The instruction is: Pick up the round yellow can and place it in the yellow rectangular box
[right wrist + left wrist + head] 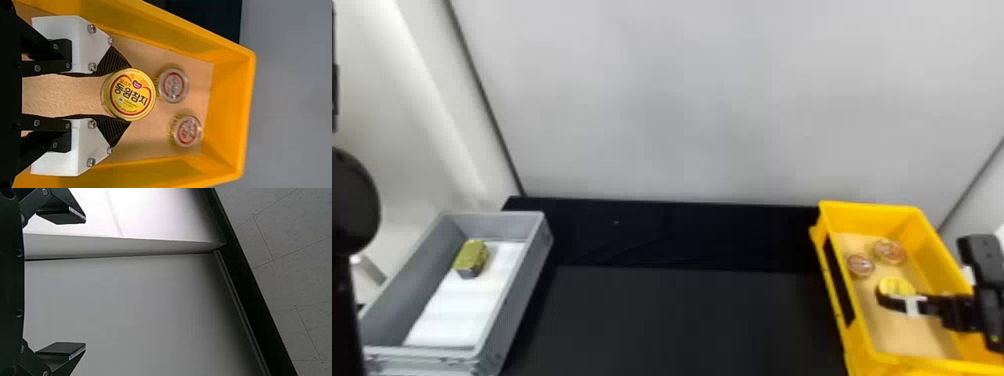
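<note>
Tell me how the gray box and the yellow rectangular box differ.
The gray box is lined with white, while the yellow rectangular box has a tan lining. The gray box contains a blocky gold-topped tin; the yellow rectangular box contains round cans. Both are open-topped.

- The can [132,94] is being coloured yellow, its lid being ringed in red and lettered in black.
- One small can [173,86] and another [187,131] are being ringed in red on pale lids.
- The box [235,102] is being coloured orange-yellow, its liner [145,143] tan.
- The tub [519,295] is being coloured grey, its mat [467,305] white.
- The panels [289,282] are being speckled with dark dots.
</note>
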